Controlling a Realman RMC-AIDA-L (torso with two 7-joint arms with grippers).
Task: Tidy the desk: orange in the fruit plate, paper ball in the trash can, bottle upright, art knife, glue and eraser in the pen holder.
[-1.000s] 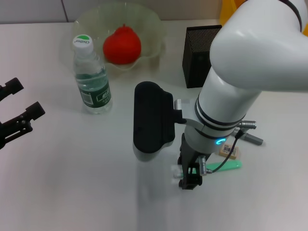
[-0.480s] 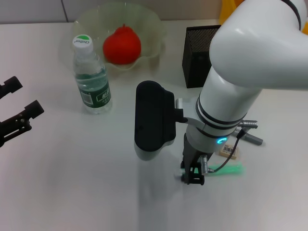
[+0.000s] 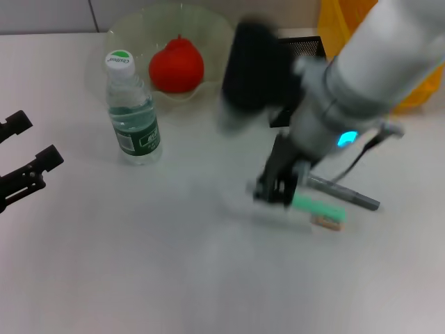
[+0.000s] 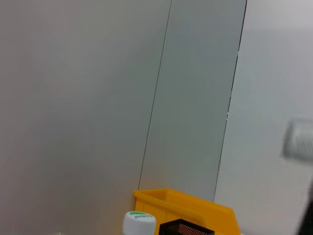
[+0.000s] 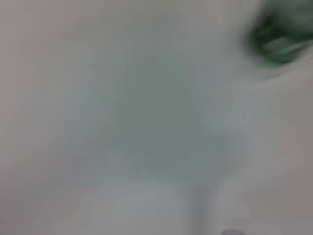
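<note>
Motion is seen in the right gripper [image 3: 274,189], swung from the white tabletop [image 3: 139,264] toward the tall black mesh pen holder [image 3: 306,47], its grasp untellable; the left gripper [image 3: 24,174] is parked open.

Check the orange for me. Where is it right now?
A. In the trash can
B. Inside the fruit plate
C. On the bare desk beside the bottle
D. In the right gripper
B. The orange sits inside the fruit plate, behind the upright bottle, while the right gripper is far from it, near the small items on the desk.
</note>
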